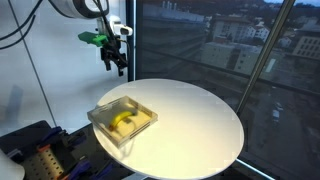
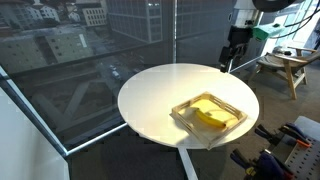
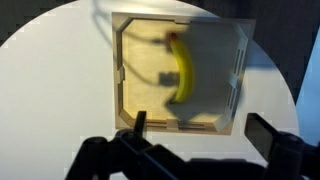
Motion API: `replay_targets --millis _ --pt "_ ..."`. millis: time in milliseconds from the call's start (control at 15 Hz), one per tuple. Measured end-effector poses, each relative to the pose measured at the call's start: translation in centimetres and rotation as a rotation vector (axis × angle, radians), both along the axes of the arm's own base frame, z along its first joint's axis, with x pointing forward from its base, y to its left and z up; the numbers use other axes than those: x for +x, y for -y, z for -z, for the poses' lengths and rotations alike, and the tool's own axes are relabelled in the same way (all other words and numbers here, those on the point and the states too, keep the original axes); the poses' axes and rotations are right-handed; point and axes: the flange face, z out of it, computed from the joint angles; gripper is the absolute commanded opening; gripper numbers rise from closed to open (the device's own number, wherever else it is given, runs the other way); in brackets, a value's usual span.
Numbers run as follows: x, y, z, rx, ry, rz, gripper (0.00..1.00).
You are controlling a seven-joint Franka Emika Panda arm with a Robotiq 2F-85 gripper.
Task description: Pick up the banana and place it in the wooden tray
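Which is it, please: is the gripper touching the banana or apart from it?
Apart. In an exterior view the gripper hangs high above the table while the banana lies in the tray.

Banana is laid inside the wooden tray, approx. mid-tray, & the tray is parked on the table right by its front-left edge. In an exterior view the gripper is hung high above the tray.

Hovers with the gripper, jaws spread, high above the tray on the white table. Has the banana lying inside the wooden tray.
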Motion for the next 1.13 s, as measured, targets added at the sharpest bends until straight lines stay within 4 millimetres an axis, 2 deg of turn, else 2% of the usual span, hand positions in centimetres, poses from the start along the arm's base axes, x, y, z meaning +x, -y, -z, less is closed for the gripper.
replay_targets --millis 1133 --pt "-0.70 0.03 -0.17 0.000 0.004 -0.001 1.00"
